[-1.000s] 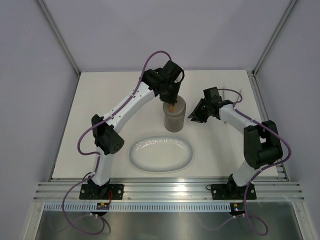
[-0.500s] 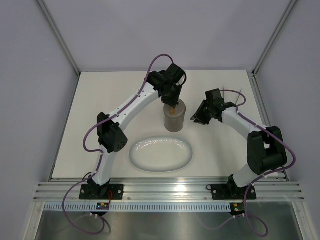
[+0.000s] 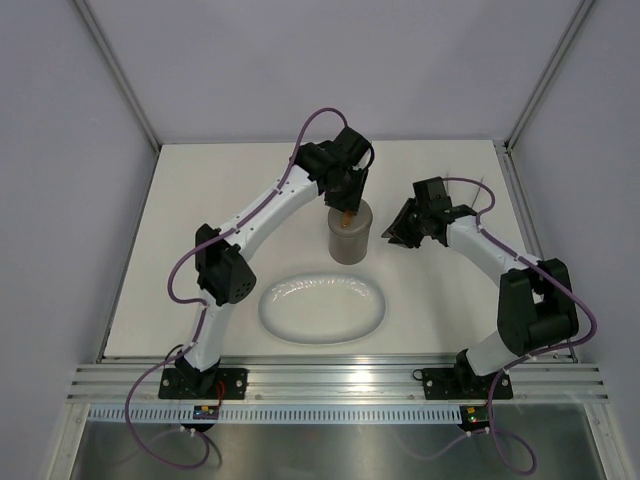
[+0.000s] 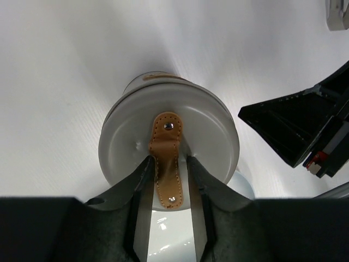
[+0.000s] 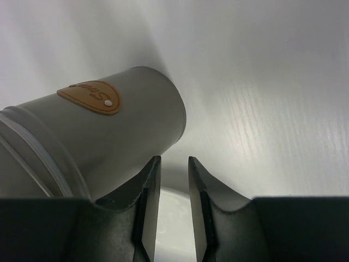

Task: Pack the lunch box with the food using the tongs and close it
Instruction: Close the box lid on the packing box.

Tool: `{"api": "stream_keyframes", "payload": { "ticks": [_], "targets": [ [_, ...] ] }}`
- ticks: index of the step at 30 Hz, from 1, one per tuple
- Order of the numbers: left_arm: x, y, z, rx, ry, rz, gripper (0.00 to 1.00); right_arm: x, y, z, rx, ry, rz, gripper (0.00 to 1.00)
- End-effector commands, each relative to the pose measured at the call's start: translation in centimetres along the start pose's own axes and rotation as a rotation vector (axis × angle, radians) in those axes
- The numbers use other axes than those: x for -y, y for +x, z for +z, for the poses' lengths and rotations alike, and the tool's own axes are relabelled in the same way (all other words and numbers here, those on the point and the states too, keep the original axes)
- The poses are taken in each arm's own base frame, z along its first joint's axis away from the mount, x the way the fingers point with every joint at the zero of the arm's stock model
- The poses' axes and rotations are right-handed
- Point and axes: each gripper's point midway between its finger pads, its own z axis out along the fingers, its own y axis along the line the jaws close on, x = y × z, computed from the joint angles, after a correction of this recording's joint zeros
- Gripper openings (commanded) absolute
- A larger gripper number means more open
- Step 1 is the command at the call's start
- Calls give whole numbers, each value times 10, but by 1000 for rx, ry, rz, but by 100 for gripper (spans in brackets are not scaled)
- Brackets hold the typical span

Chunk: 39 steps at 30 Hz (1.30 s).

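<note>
Gently, I am holding my left pincer [image 4: 168, 160] narrowly parted astride the tan strap handle [image 4: 166, 142] of the round grey lid [image 4: 210, 125], which is sitting on the dark grey cylindrical lunch box [image 3: 348, 245]. It looks placed to seat that lid. My right pincer [image 5: 174, 161], narrow and empty, is hovering beside the box's wall, probably to steady it on the white desk [image 3: 200, 200].

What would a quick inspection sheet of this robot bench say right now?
Surface: white table, no spills seen.
Job's things: grey lunch box upright, lid on; tongs, food: nothing seen.
Clutter: white oval plate, empty.
Hands: left hand straddles the lid's tan handle, slightly open; right hand beside the box, slightly open, empty.
Cables: purple cables loop along both arms.
Surroundings: pale walls, metal rail at near edge.
</note>
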Motion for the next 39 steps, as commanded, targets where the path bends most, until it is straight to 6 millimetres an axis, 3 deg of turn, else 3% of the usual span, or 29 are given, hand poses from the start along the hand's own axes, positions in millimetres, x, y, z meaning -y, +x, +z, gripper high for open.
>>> {"api": "stream_keyframes", "payload": {
  "ticks": [1,7,18,21,27,33,39],
  "targets": [
    [5,-12,4,40,12,-3,37,-5,-5,-11,28,-20,-20,34],
    [6,-13,5,42,13,-5,46,-8,-9,-20,54,-23,-31,34],
    [11,-24,-6,91,38,-8,48,-17,-22,-47,118,-31,-61,35],
    [12,-25,-6,95,44,-1,55,-18,-26,-57,142,-28,-73,35],
    [10,-18,7,63,31,2,57,-22,-31,-72,171,-32,-86,36],
    [5,-9,23,32,-14,26,57,-19,-28,-69,158,-24,-88,37],
    [-6,16,52,-57,-88,67,57,-19,-27,-68,157,-30,-87,37]
  ]
}}
